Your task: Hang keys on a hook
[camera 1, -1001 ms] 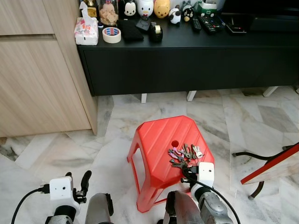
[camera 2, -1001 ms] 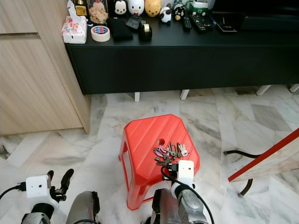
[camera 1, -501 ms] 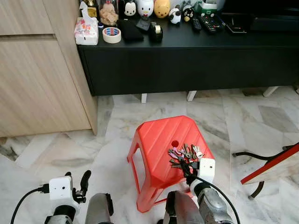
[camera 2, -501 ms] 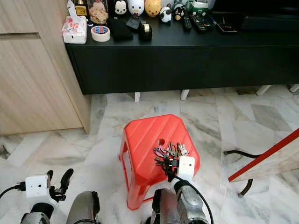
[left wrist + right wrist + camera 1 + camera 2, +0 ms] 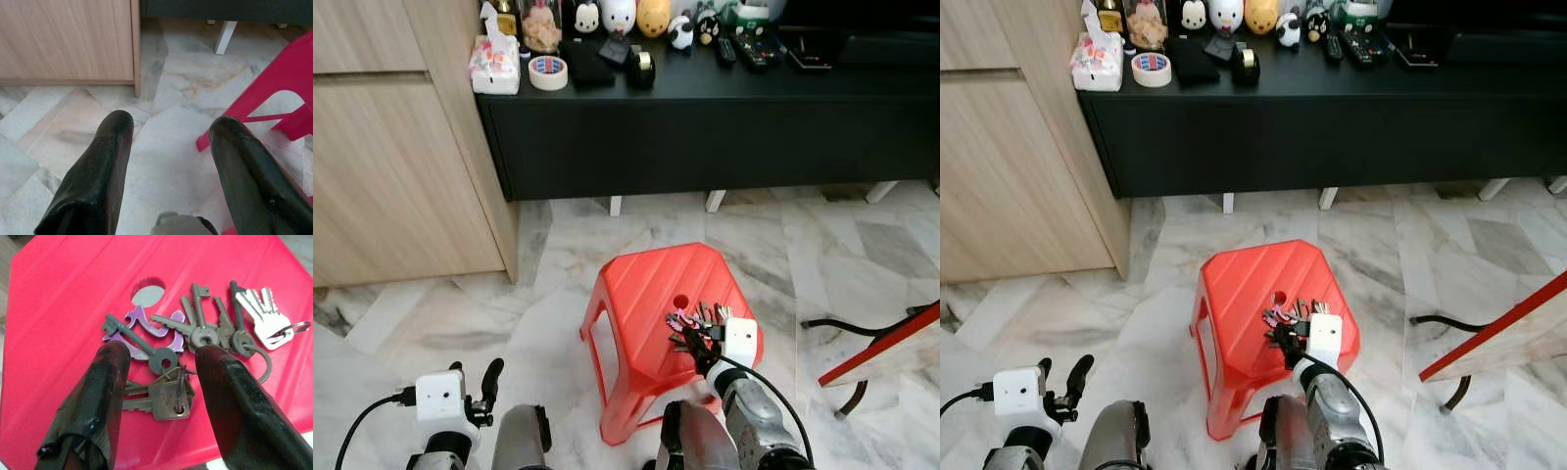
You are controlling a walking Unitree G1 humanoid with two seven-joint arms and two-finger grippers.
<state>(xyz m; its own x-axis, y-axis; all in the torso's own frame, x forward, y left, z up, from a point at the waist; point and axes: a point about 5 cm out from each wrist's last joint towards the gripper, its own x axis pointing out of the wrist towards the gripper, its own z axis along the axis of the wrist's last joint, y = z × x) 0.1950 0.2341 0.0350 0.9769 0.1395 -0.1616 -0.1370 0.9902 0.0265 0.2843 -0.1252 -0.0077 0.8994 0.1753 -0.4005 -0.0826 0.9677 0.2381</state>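
On the marble floor before a long black low cabinet [image 5: 705, 127] stands a red plastic stool [image 5: 646, 294] with a round hole in its seat; a bunch of metal keys [image 5: 695, 321] lies on the seat toward its right front edge. Left eye view: the right gripper [image 5: 697, 345] reaches over the stool's near edge, black fingers at the keys, white wrist block just behind. The left gripper [image 5: 489, 377] hangs low over the floor, well apart from the stool. Cabinet top carries a roll of tape [image 5: 547, 72], a tissue pack [image 5: 494, 61], small figurines and remote controls; a pale wooden cupboard [image 5: 391, 166] stands at left. Right eye view: same layout, and the keys [image 5: 1288, 318] show partly covered by the right gripper's [image 5: 1285, 338] fingers. Left wrist view: the left gripper [image 5: 171, 137] has its two black fingers spread wide over bare marble, the stool's red leg [image 5: 254, 103] beside one finger, nothing between them. Right wrist view gives detail the head views lack: separate grey keys fanned on a ring, a purple curved tag [image 5: 144, 325], a brass key [image 5: 159, 401], bright silver keys [image 5: 261, 318] at the far end. The right gripper [image 5: 159, 364] is spread, one finger on each side of the ring's middle, keys flat on the seat between and beyond the tips, not pinched.
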